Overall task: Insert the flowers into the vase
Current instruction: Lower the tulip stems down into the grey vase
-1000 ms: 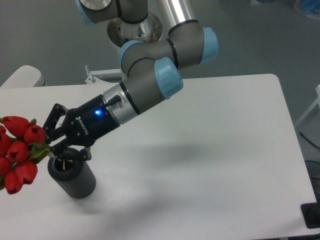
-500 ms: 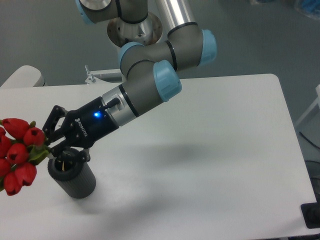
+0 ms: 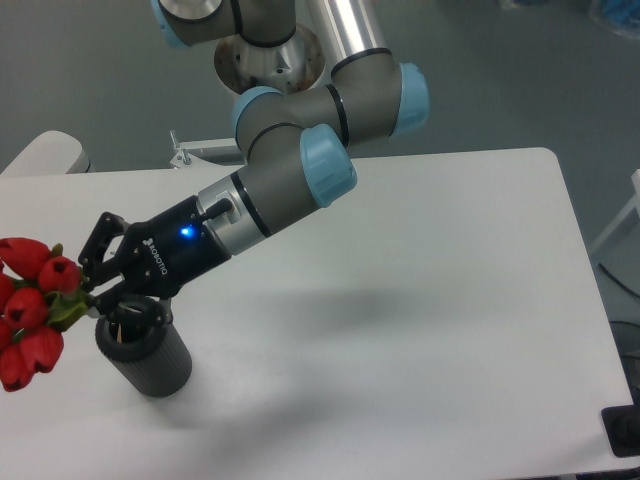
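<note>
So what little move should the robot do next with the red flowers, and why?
Probably tilt the flowers more upright and ease them down. The gripper holds the bunch leaning far out to the left, with the red buds beside the vase rather than above it. The stem ends seem to sit at its mouth, though the fingers hide them.

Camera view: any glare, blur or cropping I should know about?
Camera view: sharp overall; soft shadows on the table under the arm; bright highlight on the metal column; flowers cropped by the left edge; vase mouth too dark to see into.
</note>
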